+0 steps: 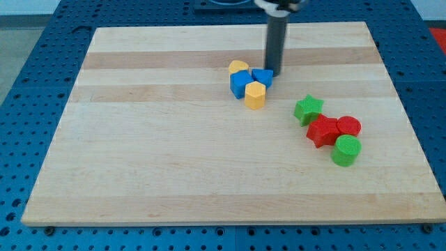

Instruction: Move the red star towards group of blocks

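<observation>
The red star (321,130) lies on the wooden board at the view's right, touching a red cylinder (348,126) on its right, a green star (308,109) above-left and a green cylinder (345,150) below-right. A second group sits near the top centre: a yellow block (238,67), a blue cube (241,84), a blue triangular block (262,77) and a yellow hexagonal block (255,95). My tip (272,73) stands just right of the blue triangular block, touching or nearly touching it, well up and left of the red star.
The wooden board (174,153) lies on a blue perforated table (28,104). The board's right edge runs close to the red and green blocks.
</observation>
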Controlling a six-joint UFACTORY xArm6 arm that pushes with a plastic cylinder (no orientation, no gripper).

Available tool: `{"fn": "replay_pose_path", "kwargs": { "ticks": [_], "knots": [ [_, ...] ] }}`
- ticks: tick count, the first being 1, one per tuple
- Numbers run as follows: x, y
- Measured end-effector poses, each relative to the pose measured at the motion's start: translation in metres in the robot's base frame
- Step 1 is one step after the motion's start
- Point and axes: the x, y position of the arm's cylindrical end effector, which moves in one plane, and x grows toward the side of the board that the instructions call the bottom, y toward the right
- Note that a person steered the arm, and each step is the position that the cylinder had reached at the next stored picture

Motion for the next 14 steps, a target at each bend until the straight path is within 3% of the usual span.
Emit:
{"fn": "replay_pose_path", "kwargs": {
  "ticks": [2,3,4,5,14],
  "knots": [
    [0.060,0.094],
    [0.120,0.108],
    [0.138,0.112],
    [0.185,0.116],
    [0.127,-0.030]
  ]
}}
